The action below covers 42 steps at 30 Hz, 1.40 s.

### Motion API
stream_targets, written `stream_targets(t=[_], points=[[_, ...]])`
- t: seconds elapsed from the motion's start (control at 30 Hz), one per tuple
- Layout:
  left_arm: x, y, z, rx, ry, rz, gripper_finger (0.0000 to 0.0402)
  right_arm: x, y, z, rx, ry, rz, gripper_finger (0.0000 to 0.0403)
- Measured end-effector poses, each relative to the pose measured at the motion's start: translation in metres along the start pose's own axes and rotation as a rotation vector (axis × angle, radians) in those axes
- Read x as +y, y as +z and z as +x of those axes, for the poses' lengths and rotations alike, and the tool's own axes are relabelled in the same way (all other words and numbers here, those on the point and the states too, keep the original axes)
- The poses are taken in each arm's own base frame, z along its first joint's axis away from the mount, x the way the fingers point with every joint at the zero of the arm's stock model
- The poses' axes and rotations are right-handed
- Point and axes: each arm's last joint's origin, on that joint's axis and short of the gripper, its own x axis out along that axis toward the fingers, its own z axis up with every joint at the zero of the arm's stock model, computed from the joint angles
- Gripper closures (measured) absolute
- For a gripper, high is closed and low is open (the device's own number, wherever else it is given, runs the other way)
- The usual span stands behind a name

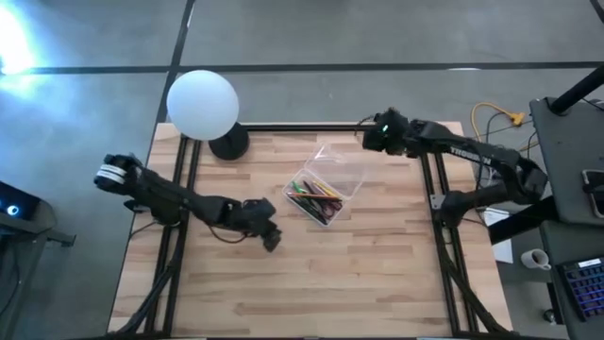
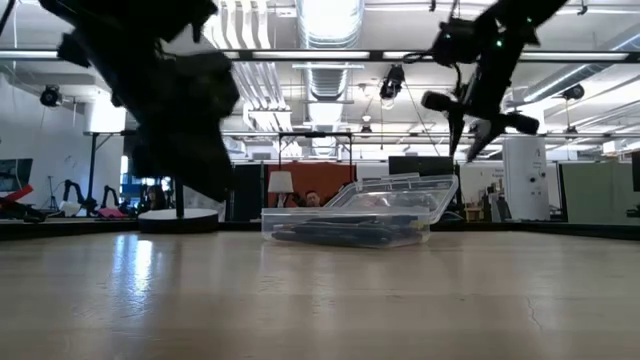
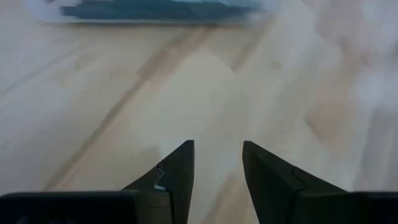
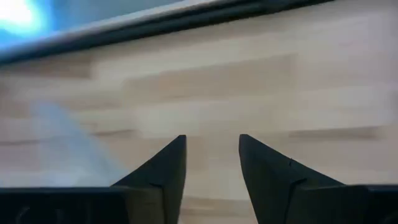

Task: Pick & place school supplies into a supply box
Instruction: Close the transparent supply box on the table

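Observation:
The clear supply box (image 1: 327, 186) rests on its bottom at the middle of the table, its lid (image 1: 342, 166) tilted open toward the far side. Several pens and pencils (image 1: 314, 199), green, yellow, orange and dark, lie inside it; in the low view they show as a dark layer in the box (image 2: 350, 228). My left gripper (image 1: 272, 242) is open, low over the table, to the left and near side of the box, with nothing between its fingers (image 3: 217, 152). My right gripper (image 1: 366, 138) is open and raised by the table's far edge, empty (image 4: 211, 146).
A white lamp globe (image 1: 202, 104) on a dark round base (image 1: 229, 144) stands at the table's far left corner. Black frame rails (image 1: 436, 203) run along both sides of the table. Bare wood (image 1: 359, 274) spreads over the near half.

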Motion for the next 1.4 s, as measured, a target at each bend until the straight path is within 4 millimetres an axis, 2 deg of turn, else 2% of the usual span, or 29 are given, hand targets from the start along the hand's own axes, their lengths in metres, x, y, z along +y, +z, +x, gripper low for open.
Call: stream_targets(t=[0.1, 0.2, 0.27, 0.4, 0.57, 0.63, 0.73, 0.93, 1.0, 1.17, 1.23, 1.33, 1.4], points=[[0.003, 0.006, 0.015, -0.034, 0.061, -0.105, 0.0282, -0.008, 0.020, 0.027, 0.073, 0.141, 0.122, 0.0272], [0.004, 0.013, 0.033, -0.037, 0.113, -0.160, 0.0282, -0.016, 0.015, 0.056, 0.159, 0.096, 0.152, 0.0280], [0.003, 0.019, 0.047, -0.036, 0.140, -0.177, 0.0282, -0.008, 0.016, 0.065, 0.170, 0.140, 0.150, 0.0284], [-0.002, 0.033, 0.074, -0.036, 0.174, -0.184, 0.0282, -0.003, 0.003, 0.097, 0.333, 0.144, 0.111, 0.0289], [-0.005, 0.054, 0.093, -0.032, 0.213, -0.169, 0.0282, 0.020, -0.005, 0.110, 0.510, 0.268, 0.026, 0.0291], [-0.007, 0.060, 0.096, -0.012, 0.236, -0.128, 0.0282, 0.026, -0.004, 0.106, 0.530, 0.307, -0.003, 0.0291], [-0.006, 0.068, 0.095, -0.016, 0.269, -0.066, 0.0282, 0.042, 0.007, 0.081, 0.488, 0.439, -0.051, 0.0293], [0.006, 0.072, 0.094, -0.044, 0.320, -0.055, 0.0282, 0.057, 0.009, 0.034, 0.454, 0.537, -0.121, 0.0299], [0.009, 0.071, 0.094, -0.041, 0.326, -0.059, 0.0282, 0.061, -0.002, 0.029, 0.479, 0.510, -0.164, 0.0301], [0.014, 0.072, 0.095, -0.040, 0.331, -0.037, 0.0282, 0.078, -0.045, 0.035, 0.523, 0.477, -0.231, 0.0301], [0.015, 0.071, 0.095, -0.036, 0.332, -0.019, 0.0282, 0.082, -0.052, 0.032, 0.479, 0.450, -0.228, 0.0301], [0.014, 0.070, 0.095, -0.031, 0.329, -0.013, 0.0282, 0.080, -0.036, 0.009, 0.279, 0.435, -0.189, 0.0303], [0.012, 0.069, 0.095, -0.030, 0.328, -0.007, 0.0282, 0.067, -0.017, -0.007, 0.104, 0.338, -0.137, 0.0303]])
